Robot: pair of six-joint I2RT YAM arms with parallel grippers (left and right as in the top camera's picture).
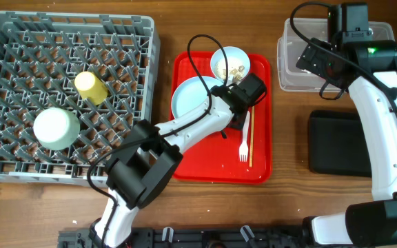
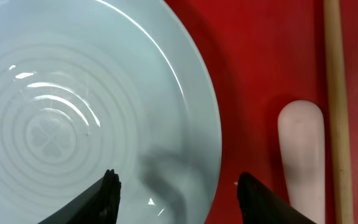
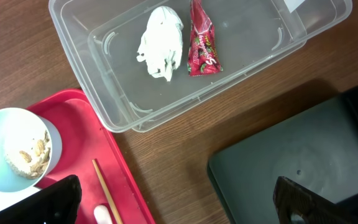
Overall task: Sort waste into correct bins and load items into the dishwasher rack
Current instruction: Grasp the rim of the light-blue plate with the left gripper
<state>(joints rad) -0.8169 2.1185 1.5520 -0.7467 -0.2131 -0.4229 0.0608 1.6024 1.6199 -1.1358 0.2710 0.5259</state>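
Red serving tray (image 1: pixel 212 169) sits mid-table. On it we note a light blue plate (image 2: pixel 73 112), a white bowl (image 1: pixel 227 60) with beige food scraps (image 1: pixel 236 69) inside, a white fork (image 1: pixel 243 148) and chopsticks (image 1: pixel 251 138) lying side by side on the tray's right half.

Left gripper (image 2: pixel 179 193) hangs low over the plate's right edge. Its fingers (image 2: pixel 107 193) are apart, one over the plate's face and one over bare tray, with the rim between them. We see no contact with the plate.

Grey rack (image 1: pixel 67 18) stands at the far left. It holds a yellow cup (image 1: pixel 90 86) lying on its side and a mint bowl (image 1: pixel 56 128) turned upside down, near each other but apart.

Right gripper (image 3: pixel 176 202) hovers near the clear tub (image 3: pixel 241 56), fingers spread wide and holding nothing. Inside the tub lie a crumpled white tissue (image 3: pixel 160 43) and a red wrapper (image 3: pixel 202 40), just beside each other. A black tray (image 1: pixel 336 141) lies nearer the robot than the tub.
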